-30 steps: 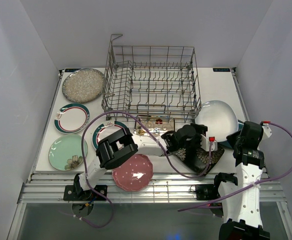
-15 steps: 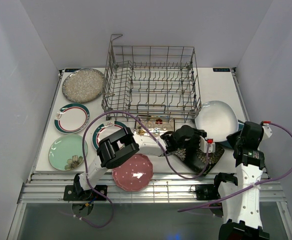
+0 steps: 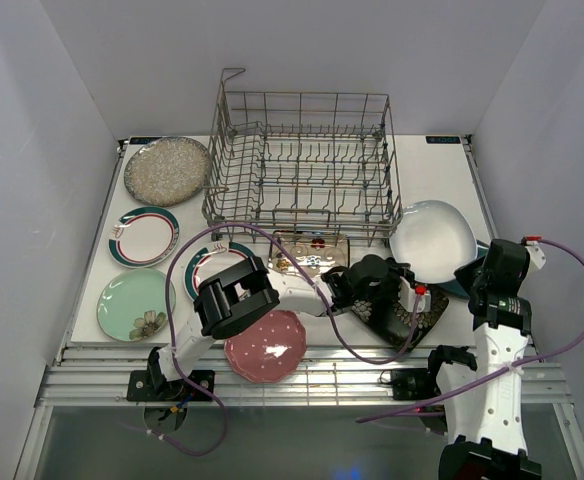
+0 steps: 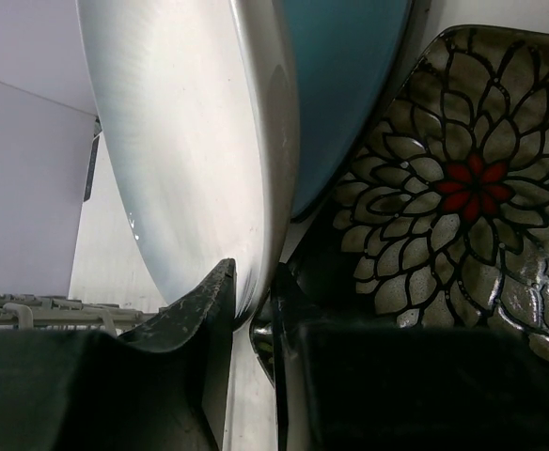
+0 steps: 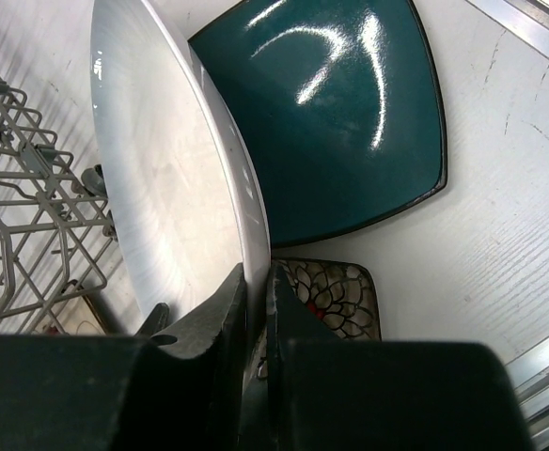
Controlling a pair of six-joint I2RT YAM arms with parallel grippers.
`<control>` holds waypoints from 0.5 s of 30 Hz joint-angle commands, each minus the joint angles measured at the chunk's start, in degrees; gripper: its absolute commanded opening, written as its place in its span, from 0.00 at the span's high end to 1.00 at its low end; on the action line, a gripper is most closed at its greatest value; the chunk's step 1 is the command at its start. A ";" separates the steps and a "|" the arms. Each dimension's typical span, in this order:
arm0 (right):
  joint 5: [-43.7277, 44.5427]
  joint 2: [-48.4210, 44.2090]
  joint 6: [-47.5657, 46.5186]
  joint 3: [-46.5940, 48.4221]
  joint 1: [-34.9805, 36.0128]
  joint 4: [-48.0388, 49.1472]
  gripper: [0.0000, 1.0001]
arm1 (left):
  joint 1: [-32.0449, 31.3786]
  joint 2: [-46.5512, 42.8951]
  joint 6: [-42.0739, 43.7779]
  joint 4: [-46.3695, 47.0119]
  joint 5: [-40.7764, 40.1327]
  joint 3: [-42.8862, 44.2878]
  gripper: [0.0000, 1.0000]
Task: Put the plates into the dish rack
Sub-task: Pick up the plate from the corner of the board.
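Clock: read from the top view, 12 is far from the arms.
Dish rack (image 3: pixel 302 170): it sits at 12 on the table (image 3: pixel 427 170), and no plate is in it.
White oval plate (image 3: pixel 434 235): it is at 4 from the rack, close to the rack's near right corner. I cannot tell how much it is tipped.
Left gripper (image 4: pixel 254 287): its two fingers are pinched on the white oval plate's rim.
Right gripper (image 5: pixel 254 282): it is clenched on the same rim, from the 4 side.
Edges: in the right wrist view the rack wires are just beside the plate's face at 9. The teal plate (image 5: pixel 340 122) is near the table's right edge.
Open room: there is bare table at 1 to 2, between the rack and the right wall.
Under the left arm: the black floral square plate (image 4: pixel 462 188) is at 5. The cream floral square plate (image 3: pixel 307 252) is just near the rack's front.
Only in the top view: the speckled silver plate (image 3: pixel 167 170) is at 10 and the teal-rimmed white plate (image 3: pixel 144 236) is at 9. The pale green plate (image 3: pixel 135 304) is at 8 and the pink scalloped plate (image 3: pixel 267 345) is at 6.
Only in the wrist views: they show the rim between the fingers. They also show nearly the whole teal plate, which the right arm mostly hides from above. The black plate has a red flower in its middle.
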 commanded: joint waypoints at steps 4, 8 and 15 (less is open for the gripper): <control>-6.77 0.20 0.61 6.03 0.33 12.69 0.92 | -2.00 -4.26 -1.41 -0.10 1.67 -2.36 0.92; -7.21 0.29 -1.23 6.73 0.33 14.10 0.92 | -2.44 -3.74 -0.27 -0.01 0.27 -1.66 1.00; -7.56 0.64 -4.13 10.34 0.33 13.13 0.92 | -3.58 -3.56 0.17 -0.01 -0.44 -0.34 1.00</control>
